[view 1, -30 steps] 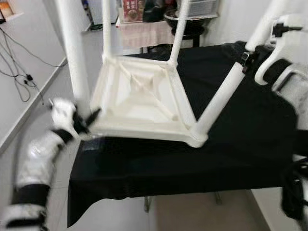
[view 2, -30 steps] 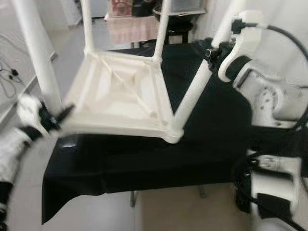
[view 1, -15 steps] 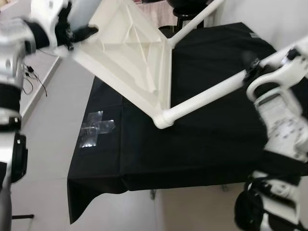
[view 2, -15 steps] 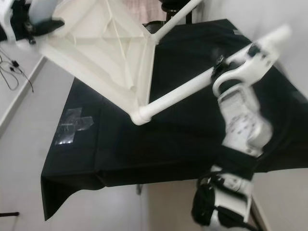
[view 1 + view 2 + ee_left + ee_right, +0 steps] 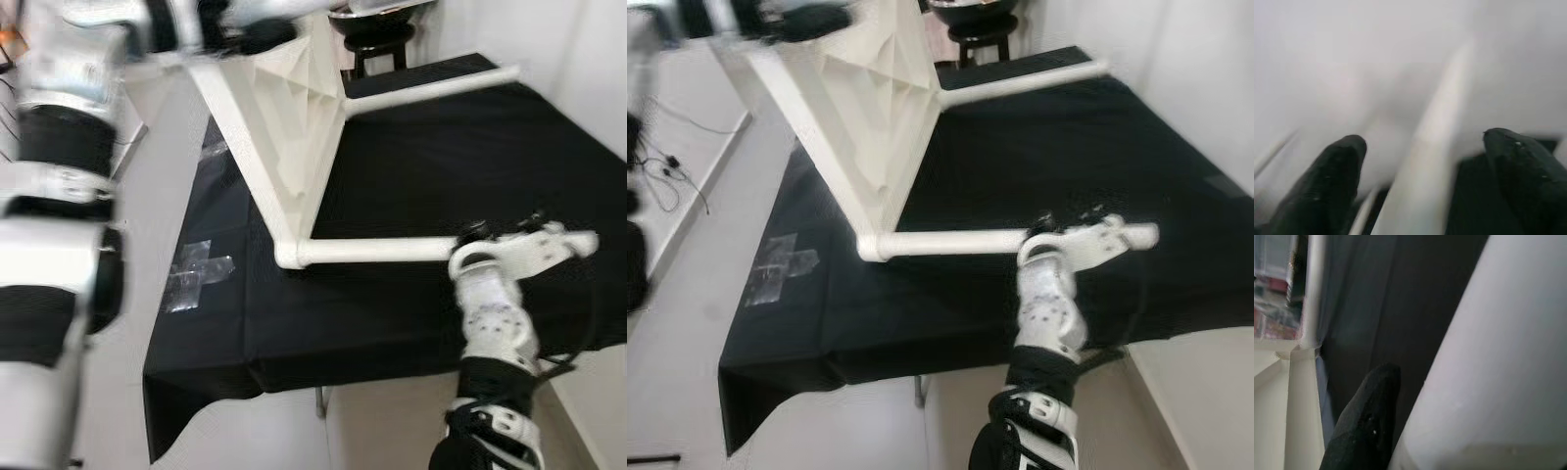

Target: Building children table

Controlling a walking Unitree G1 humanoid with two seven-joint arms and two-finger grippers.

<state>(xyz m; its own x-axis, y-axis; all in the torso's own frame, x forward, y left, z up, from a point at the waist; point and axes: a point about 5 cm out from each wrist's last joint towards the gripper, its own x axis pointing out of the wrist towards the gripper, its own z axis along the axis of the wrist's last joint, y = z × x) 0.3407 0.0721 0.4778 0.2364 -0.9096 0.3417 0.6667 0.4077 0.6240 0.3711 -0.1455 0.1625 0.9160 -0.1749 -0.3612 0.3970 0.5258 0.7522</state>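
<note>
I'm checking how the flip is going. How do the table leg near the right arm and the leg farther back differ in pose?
The near leg lies low, close over the black cloth, and the right tool is at its outer end. The far leg is higher in the picture, toward the cloth's back edge, with its end free. Both are white tubes running out sideways from the tilted tabletop, whose upper edge is at the left tool.
</note>
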